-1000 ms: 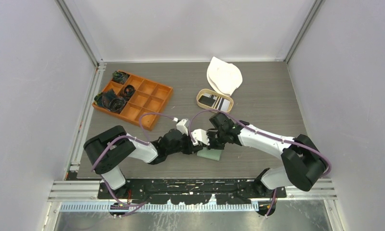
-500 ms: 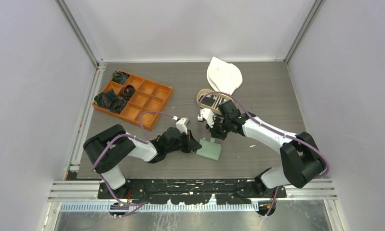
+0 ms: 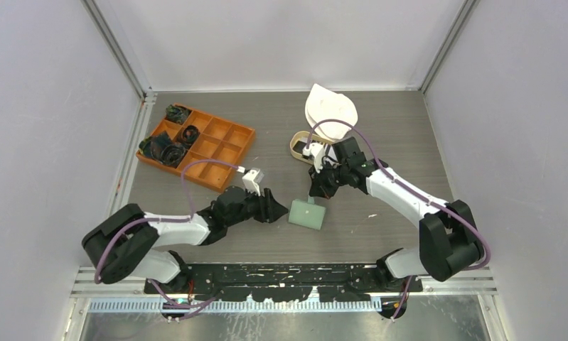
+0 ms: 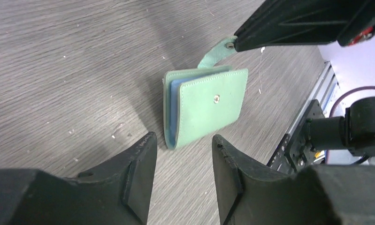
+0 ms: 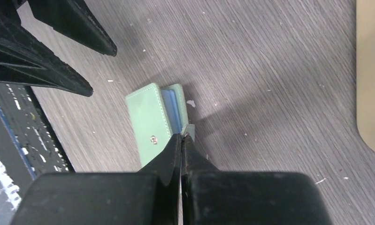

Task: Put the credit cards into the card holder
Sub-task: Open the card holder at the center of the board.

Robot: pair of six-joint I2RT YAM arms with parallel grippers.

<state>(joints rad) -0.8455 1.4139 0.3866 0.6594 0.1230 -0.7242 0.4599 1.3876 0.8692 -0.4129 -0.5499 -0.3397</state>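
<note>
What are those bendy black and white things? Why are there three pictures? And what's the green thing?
They are two robot arms, a left arm and a right arm, bolted to a table. Each ends in a hand with two fingers. One picture looks down from a camera up high. The other two come from little cameras on the wrists, so you see each hand's own black fingers up close.

The green thing is a card holder, held up off the table by its strap. The left hand is open beside it and holds nothing. The right hand is shut, with its tips pinching the strap.

Farther back are an orange box with dark bundles, a tan oval tray and something white and floppy.
</note>
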